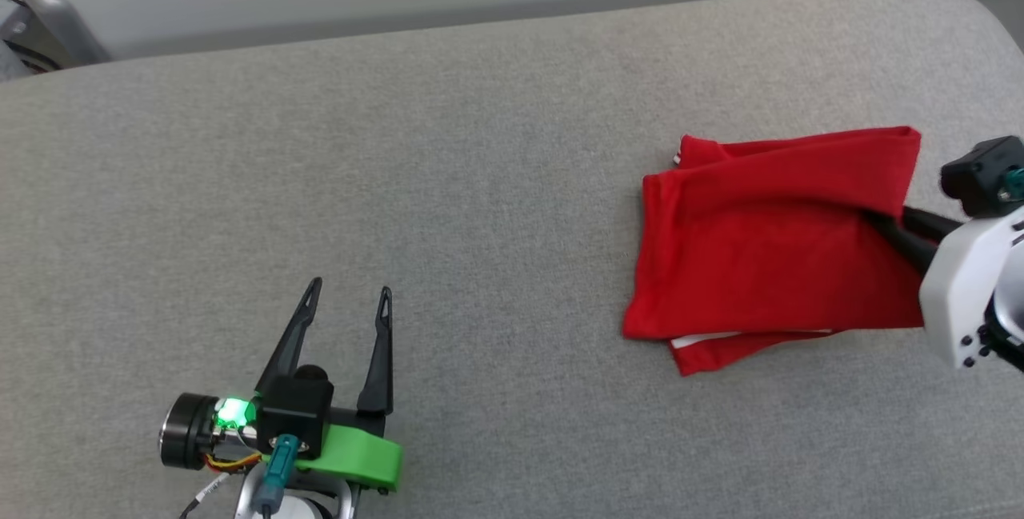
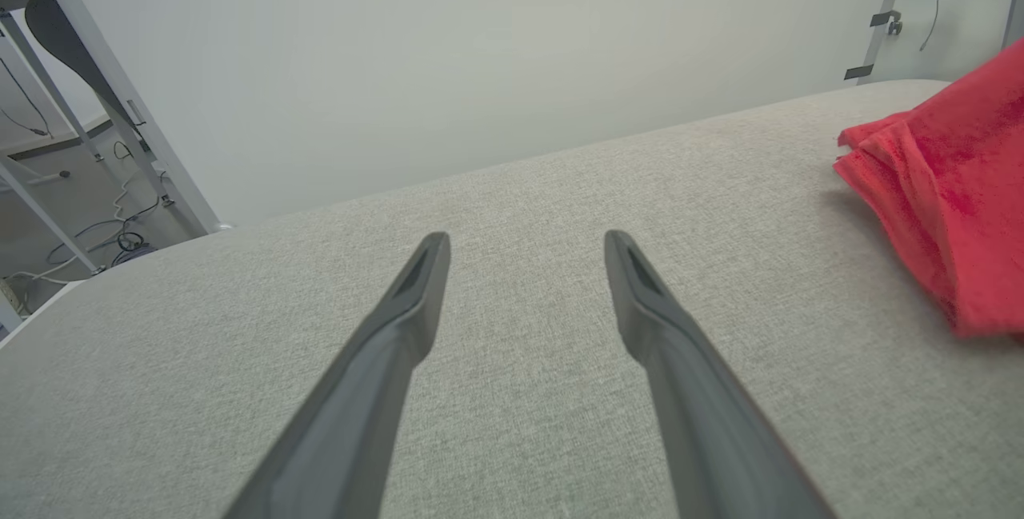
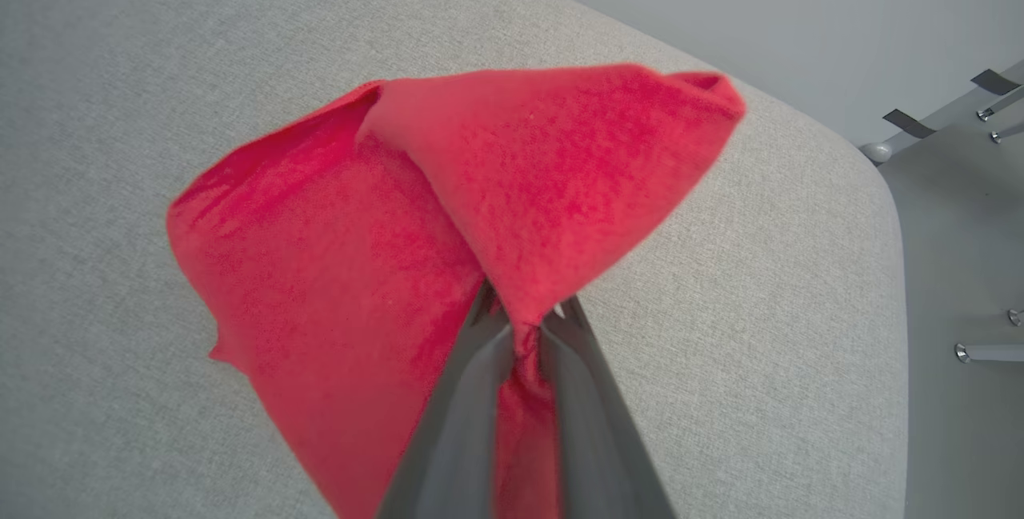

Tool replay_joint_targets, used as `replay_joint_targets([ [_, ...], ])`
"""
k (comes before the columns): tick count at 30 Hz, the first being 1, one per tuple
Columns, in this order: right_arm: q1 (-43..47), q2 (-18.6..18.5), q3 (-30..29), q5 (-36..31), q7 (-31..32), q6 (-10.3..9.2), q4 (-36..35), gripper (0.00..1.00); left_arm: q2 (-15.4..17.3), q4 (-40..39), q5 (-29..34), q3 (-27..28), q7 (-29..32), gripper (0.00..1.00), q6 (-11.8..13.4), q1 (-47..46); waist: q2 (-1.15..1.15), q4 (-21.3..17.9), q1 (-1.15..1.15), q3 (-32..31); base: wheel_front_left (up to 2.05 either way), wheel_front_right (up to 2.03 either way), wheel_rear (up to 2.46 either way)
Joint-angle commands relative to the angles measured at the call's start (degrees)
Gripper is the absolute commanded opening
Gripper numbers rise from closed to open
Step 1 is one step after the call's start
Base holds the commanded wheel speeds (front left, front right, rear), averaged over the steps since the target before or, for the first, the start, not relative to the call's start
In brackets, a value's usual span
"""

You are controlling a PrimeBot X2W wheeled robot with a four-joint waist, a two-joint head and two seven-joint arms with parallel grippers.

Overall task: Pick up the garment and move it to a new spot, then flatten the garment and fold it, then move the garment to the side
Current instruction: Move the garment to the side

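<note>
The garment is a red shirt folded into a rough square, lying on the right part of the grey padded surface, with a sliver of white trim at its near edge. My right gripper comes in from the right and is shut on the garment's right edge; in the right wrist view its fingers pinch a fold of the red garment and hold it well up. My left gripper rests open at the lower left, well apart from the garment, with nothing between its fingers.
The surface's rounded right edge lies close to the right gripper, with floor and metal legs beyond. A pale wall runs behind the far edge. Frame legs and cables stand at the far left.
</note>
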Motion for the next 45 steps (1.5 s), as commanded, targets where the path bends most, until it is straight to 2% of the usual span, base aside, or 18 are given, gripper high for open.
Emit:
replay_joint_targets([
  [1,-0.77,-0.50,-0.92,-0.56,-0.12,-0.05,0.15,0.00,0.57,-0.48,0.40,0.27,-0.34,1.00,-0.08,-1.05,0.00,-2.21,0.00,3.34,0.00,0.00,0.00],
  [9,-4.79,-4.58,-5.76,-2.63,0.27,-0.05,7.32,0.00,2.60,-3.27,1.28,0.35,-0.34,1.00,-0.88,-5.41,0.00,-1.76,0.00,11.59,0.00,0.00,0.00],
  [18,-12.44,-8.49,-13.26,-6.82,0.37,-0.05,20.21,0.00,3.65,-6.00,1.64,-0.10,-0.34,1.00,-1.02,-10.18,0.00,0.30,0.00,18.82,0.00,0.00,0.00],
  [26,-18.67,-7.87,-21.02,-12.87,-1.46,-0.05,31.54,0.00,3.99,-7.36,1.63,-0.72,-0.34,1.00,-0.64,-12.29,0.00,1.49,0.00,22.48,0.00,0.00,0.00],
  [29,-20.30,-6.21,-22.04,-14.72,-2.73,-0.05,34.71,0.00,4.12,-7.47,1.56,-0.85,-0.34,1.00,-0.36,-12.61,0.00,1.71,0.00,22.83,0.00,0.00,0.00],
  [30,-20.69,-5.51,-22.28,-15.09,-3.13,-0.05,35.40,0.25,4.17,-7.42,1.52,-0.87,-0.34,1.00,-0.28,-12.64,0.00,1.70,0.00,22.80,0.00,0.00,0.00],
  [31,-21.17,-4.80,-22.63,-15.85,-4.02,-0.05,36.13,0.93,4.20,-7.30,1.48,-0.92,-0.34,1.00,-0.17,-12.64,0.00,1.68,0.00,22.60,0.00,0.00,0.00],
  [32,-21.47,-4.41,-22.84,-16.78,-4.94,-0.05,36.63,1.00,4.19,-7.19,1.45,-0.99,-0.34,1.00,-0.09,-12.60,0.00,1.68,0.00,22.35,0.00,0.00,0.00],
  [38,-21.30,-3.06,-25.39,-21.25,-11.22,-0.05,39.25,1.00,3.85,-6.36,1.06,-1.60,-0.34,1.00,0.47,-11.82,0.00,1.94,0.00,18.33,0.00,0.00,0.00],
  [45,-17.90,-1.31,-27.04,-23.08,-23.58,-0.05,35.06,1.00,3.08,-4.95,0.01,-1.65,-0.34,1.00,1.33,-8.65,0.00,2.21,0.00,11.28,0.00,0.00,0.00],
])
